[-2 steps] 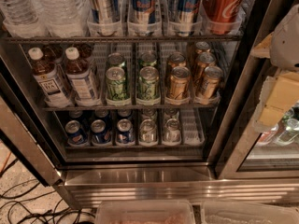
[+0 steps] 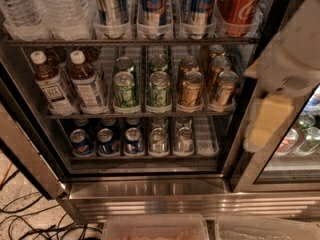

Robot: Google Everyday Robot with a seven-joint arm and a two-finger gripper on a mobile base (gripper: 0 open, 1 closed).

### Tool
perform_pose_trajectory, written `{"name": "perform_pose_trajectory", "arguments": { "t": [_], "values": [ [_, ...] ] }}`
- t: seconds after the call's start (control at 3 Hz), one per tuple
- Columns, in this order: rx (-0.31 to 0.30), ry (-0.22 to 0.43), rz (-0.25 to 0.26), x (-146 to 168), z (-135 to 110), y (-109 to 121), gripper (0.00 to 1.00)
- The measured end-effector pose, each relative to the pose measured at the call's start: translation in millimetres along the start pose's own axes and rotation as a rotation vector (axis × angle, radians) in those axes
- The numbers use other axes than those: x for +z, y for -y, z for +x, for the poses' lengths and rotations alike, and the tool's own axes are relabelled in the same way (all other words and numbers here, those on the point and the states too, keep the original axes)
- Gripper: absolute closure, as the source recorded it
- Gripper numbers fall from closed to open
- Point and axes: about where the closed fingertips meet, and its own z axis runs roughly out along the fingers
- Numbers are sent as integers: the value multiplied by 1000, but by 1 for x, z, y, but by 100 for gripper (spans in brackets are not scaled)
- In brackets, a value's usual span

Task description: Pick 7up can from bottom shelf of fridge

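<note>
The fridge (image 2: 150, 189) stands open in front of me. Its bottom shelf (image 2: 206, 134) holds three dark blue cans (image 2: 106, 141) on the left. Two pale silvery 7up cans stand in the middle lanes, one (image 2: 158, 140) beside the blue cans and one (image 2: 184, 139) to its right. More cans sit dimly behind them. The lane right of the 7up cans holds nothing. My gripper (image 2: 263, 126), with pale yellow fingers under a white arm housing (image 2: 295, 49), hangs at the right in front of the door post. It is to the right of the 7up cans and apart from them.
The middle rack holds tea bottles (image 2: 55, 89), lime-green cans (image 2: 125, 90) and gold cans (image 2: 191, 89). The top rack has water bottles, tall cans and a red cola can (image 2: 240, 6). Clear bins (image 2: 155, 228) and floor cables (image 2: 30, 224) lie below. A glass door (image 2: 295, 139) is at right.
My arm and gripper have moved left, further into view and closer to the fridge opening. The cans and bottles have not moved.
</note>
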Motion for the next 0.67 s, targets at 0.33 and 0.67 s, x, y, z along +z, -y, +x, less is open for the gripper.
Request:
{"name": "perform_pose_trajectory", "arguments": {
  "t": [0.33, 0.67],
  "values": [
    [-12, 35, -64, 76, -26, -22, 0],
    [-6, 114, -125, 144, -43, -57, 0]
  ]
}}
